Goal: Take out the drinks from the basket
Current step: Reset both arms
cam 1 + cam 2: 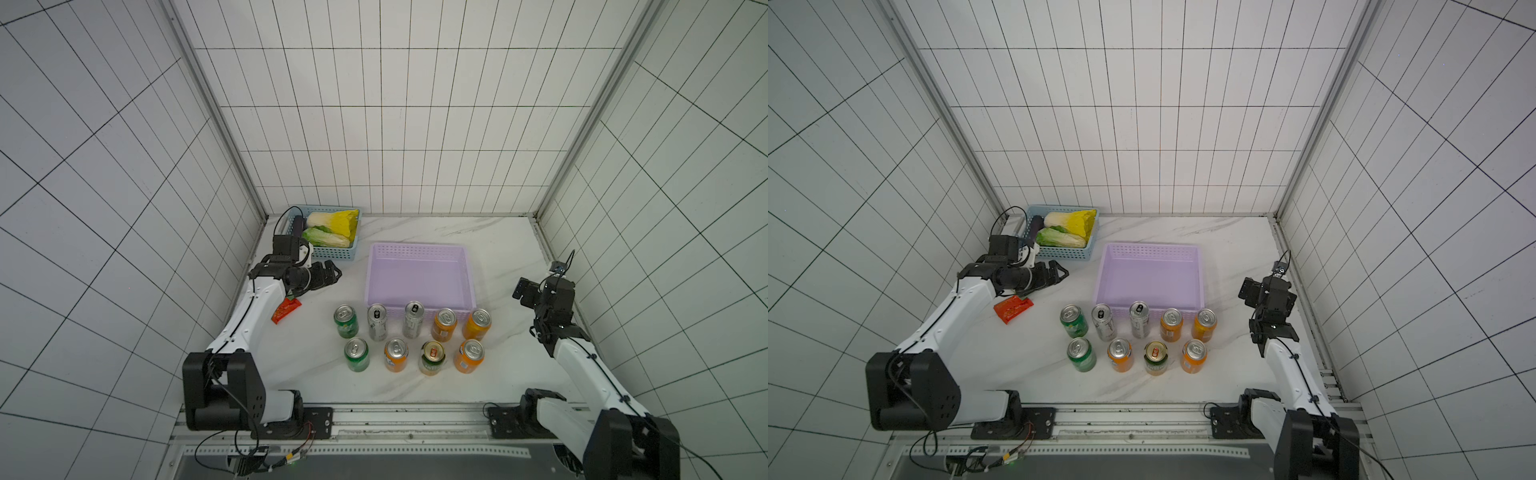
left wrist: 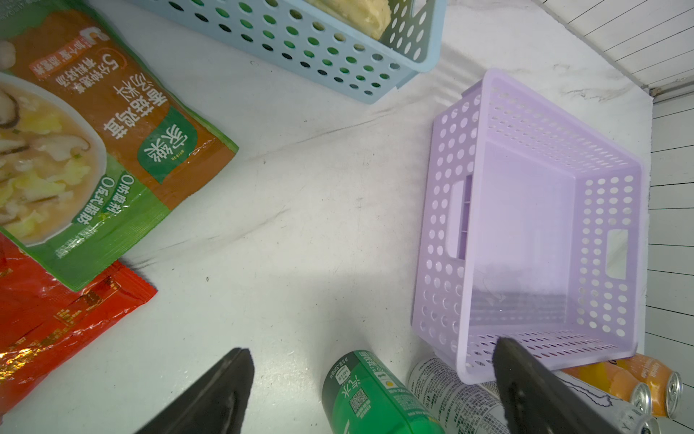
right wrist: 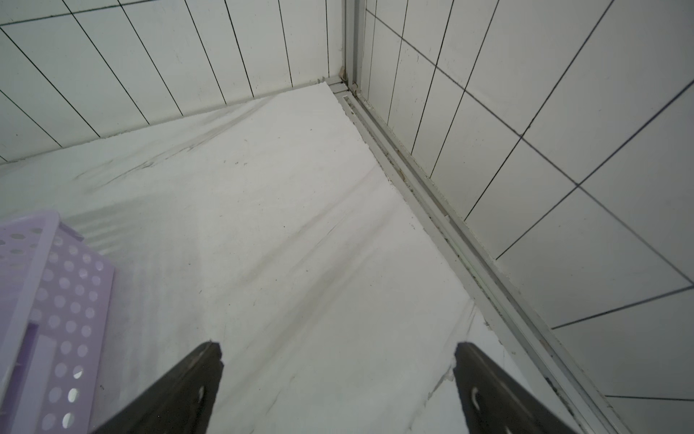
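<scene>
Two-armed rig at a marble-patterned table (image 1: 291, 374), shown in both top views. The lilac basket (image 1: 417, 249) sits toward the back of the table, its floor visible from wall to wall. All nine drinks stand upright on the table in front of the basket, in two rows.

The back row, reading from the robot's left, holds a back green can (image 1: 345, 321), a first silver-white can (image 1: 377, 322), a second silver-white can (image 1: 413, 319), a first orange can (image 1: 444, 325) and a second orange can (image 1: 477, 324). This row stands just beside the basket's near wall (whether cans and wall touch cannot be told). The front row holds a front green can (image 1: 356, 354), a third orange can (image 1: 396, 354), a dark green gold-topped can (image 1: 432, 357) and a fourth orange can (image 1: 469, 355).

The left hand (image 1: 332, 274) hangs above the table between the blue basket (image 1: 332, 254) and the cans. Its jaws are spread wide and grip nothing. In the left wrist view its dark fingers (image 2: 225, 394) frame the back green can and a corner of the lilac basket.

The right hand (image 1: 521, 293) hangs near the table's right edge, apart from the lilac basket. Its jaws are also spread wide, with only table surface between them in the right wrist view.

The blue basket holds two cabbages (image 1: 332, 220). A red packet (image 1: 286, 311) and a green soup packet (image 2: 112, 150) lie flat on the table beside the left arm.
</scene>
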